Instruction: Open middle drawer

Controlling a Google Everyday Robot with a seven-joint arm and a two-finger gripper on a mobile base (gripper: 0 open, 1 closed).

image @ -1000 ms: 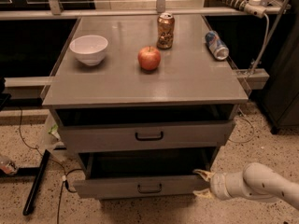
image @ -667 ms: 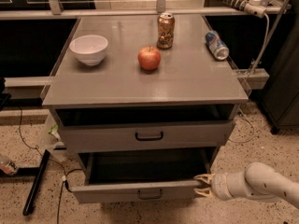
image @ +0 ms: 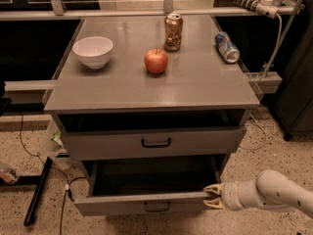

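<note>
The fingers [image: 212, 187] of the gripper [image: 207, 196] straddled the right end of the front of the middle drawer [image: 117, 205], one tip above its top edge and one lower. Whether they pinched it, I could not tell. The drawer sat under the top drawer [image: 98, 145]. Compared with a second before, it had come further out, and more of its grey inside showed. I judged it nearly open; a little more pulling should finish.

We see the grey, flat-fronted middle drawer [image: 117, 204] with its small black loop handle pulled well out below the grey bench [image: 195, 89], front level, plain grey inside showing. The tool [image: 211, 196] is at the right end of the drawer's front.
</note>
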